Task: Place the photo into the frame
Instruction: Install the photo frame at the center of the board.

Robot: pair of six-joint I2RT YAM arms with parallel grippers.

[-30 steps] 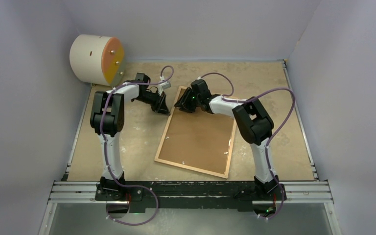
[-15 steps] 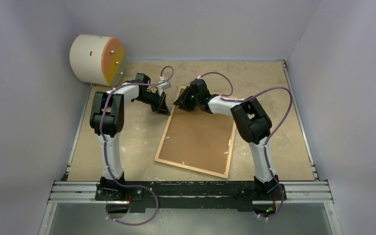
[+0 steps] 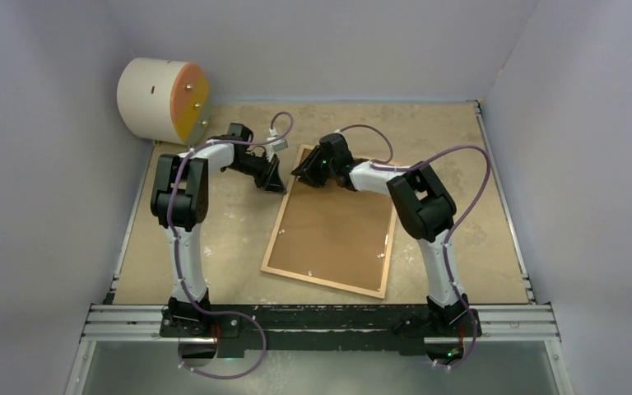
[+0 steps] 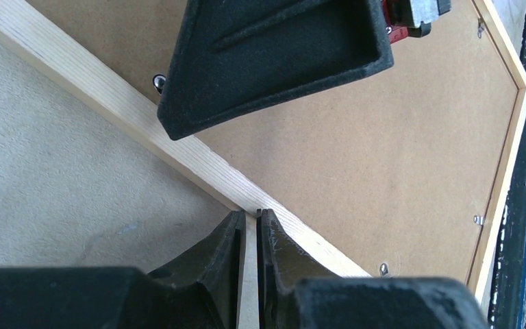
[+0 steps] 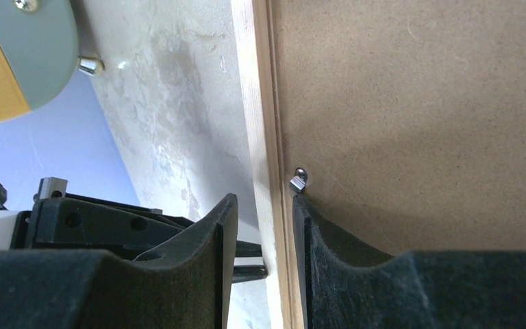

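The frame (image 3: 272, 239) lies face down on the table with the brown backing sheet (image 3: 337, 226) in it. The photo is hidden. My left gripper (image 3: 276, 183) is shut, its tips against the outer side of the frame's left rail (image 4: 109, 96) near the far corner; it also shows in the left wrist view (image 4: 257, 214). My right gripper (image 3: 303, 174) is open and straddles that rail (image 5: 257, 103). In the right wrist view (image 5: 264, 200), one finger sits on the backing (image 5: 418, 103) by a metal tab (image 5: 298, 179) and the other is outside, apart from the wood.
A white drum with an orange face (image 3: 160, 99) stands at the far left corner of the table. Grey walls close in the sides. Small metal tabs dot the frame's inner edge. The two grippers are close together over the frame's far left corner.
My right gripper has edged slightly left toward the frame's far left corner. The left arm and the frame have barely moved.
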